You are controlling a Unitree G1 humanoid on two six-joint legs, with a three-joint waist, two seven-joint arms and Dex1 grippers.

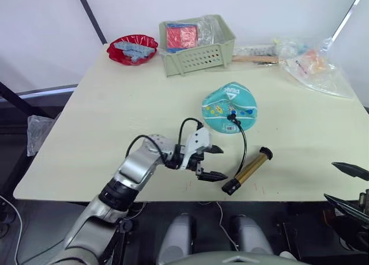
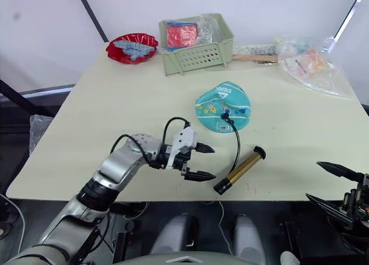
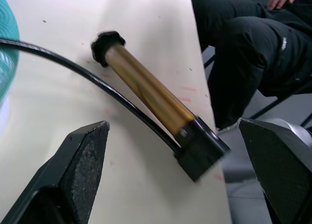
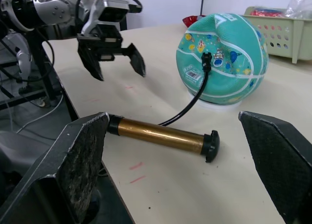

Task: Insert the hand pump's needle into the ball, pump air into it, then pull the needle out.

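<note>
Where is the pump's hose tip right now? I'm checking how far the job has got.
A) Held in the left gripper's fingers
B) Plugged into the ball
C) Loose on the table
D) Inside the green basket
B: the hose runs from the pump lying on the table up to a black fitting seated in the ball, while the left gripper hangs open beside the pump.

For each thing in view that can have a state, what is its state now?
ball: partly deflated, dented, resting on the table.
needle: inserted in the ball.
hand pump: lying flat on the table, not held.
left gripper: open, near the pump.
right gripper: open, holding nothing.
basket: holds a wrapped red item.
</note>
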